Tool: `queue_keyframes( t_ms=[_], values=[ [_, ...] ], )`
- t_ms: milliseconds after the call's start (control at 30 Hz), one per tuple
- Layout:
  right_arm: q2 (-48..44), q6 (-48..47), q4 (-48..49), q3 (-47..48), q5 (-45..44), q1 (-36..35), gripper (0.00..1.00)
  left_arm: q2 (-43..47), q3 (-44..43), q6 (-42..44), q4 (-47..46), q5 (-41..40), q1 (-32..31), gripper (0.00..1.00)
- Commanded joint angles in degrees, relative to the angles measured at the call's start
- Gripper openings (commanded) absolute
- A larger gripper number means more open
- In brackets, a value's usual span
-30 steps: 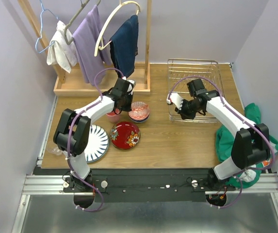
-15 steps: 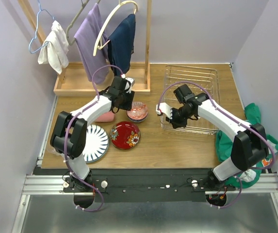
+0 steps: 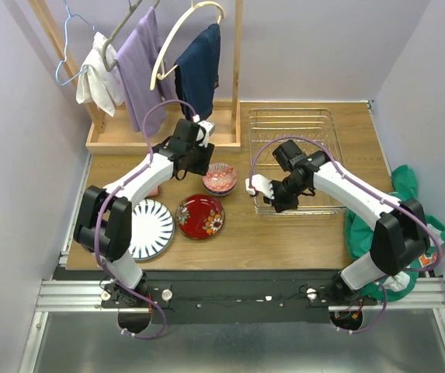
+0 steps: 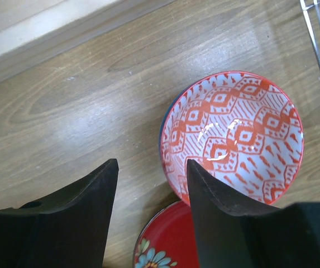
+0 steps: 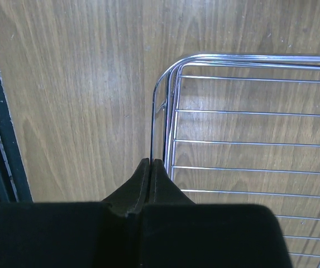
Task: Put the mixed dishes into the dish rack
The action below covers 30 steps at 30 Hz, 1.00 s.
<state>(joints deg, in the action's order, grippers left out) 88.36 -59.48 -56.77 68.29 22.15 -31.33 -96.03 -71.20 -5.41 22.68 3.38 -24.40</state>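
While the right tool pinches one corner wire of the dish rack, the rack may swivel or slip.
Its rim sits near the red-pink bowl on the counter; a skewed pull could bump it. Left tool hangs spread over that bowl's edge, gripping nothing; a finger might clip the rim.

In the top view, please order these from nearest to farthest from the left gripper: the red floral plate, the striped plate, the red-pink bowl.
1. Red-pink bowl, close beside the left gripper.
2. Red floral plate, lower in the view, toward the near side.
3. Striped plate, lower still and well to the left in the view.
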Motion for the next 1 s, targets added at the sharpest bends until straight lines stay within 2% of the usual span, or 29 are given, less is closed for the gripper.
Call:
queue_keyframes(
  t_ms=[0,33,67,167,267,400,567,700,733,867,967],
  values=[
    [-0.6,-1.7,-1.2,0.8,2.2,-1.7,0.12,5.3,0.4,5.1,3.9,-1.2,1.1,0.63],
    [-0.6,-0.5,-1.3,1.1,1.1,-1.7,0.24,5.8,0.4,7.1,4.6,-1.0,1.5,0.63],
    [-0.7,-0.1,-1.8,1.5,0.3,-1.7,0.42,7.7,0.4,7.8,5.3,-0.1,1.7,0.64],
    [-1.9,1.0,-4.0,3.6,-2.2,-1.7,0.56,13.6,1.6,11.7,8.7,1.0,2.8,0.66],
    [-3.5,3.1,-6.5,6.1,-1.1,-1.7,0.64,20.0,4.0,14.6,13.4,2.9,5.1,0.68],
    [-4.0,6.7,-7.7,8.6,0.1,-1.7,0.67,27.2,8.7,16.0,18.6,0.9,10.4,0.73],
    [-2.4,12.8,-4.8,11.3,0.7,-1.6,0.67,35.8,16.5,18.5,18.0,-2.9,12.7,0.76],
    [-0.7,21.0,1.0,14.0,-2.0,-1.6,0.67,35.2,18.0,15.9,16.9,-3.4,19.5,0.76],
    [-0.4,22.6,1.6,14.7,-2.3,-1.6,0.68,34.7,18.1,15.8,16.4,-1.4,23.5,0.75],
    [1.5,24.9,1.5,18.6,-3.4,-1.6,0.68,31.1,17.0,16.1,14.8,4.4,32.7,0.75],
    [3.6,25.4,0.3,21.0,-5.1,-1.6,0.68,28.8,17.4,16.9,13.7,15.4,39.6,0.73]
  ],
)
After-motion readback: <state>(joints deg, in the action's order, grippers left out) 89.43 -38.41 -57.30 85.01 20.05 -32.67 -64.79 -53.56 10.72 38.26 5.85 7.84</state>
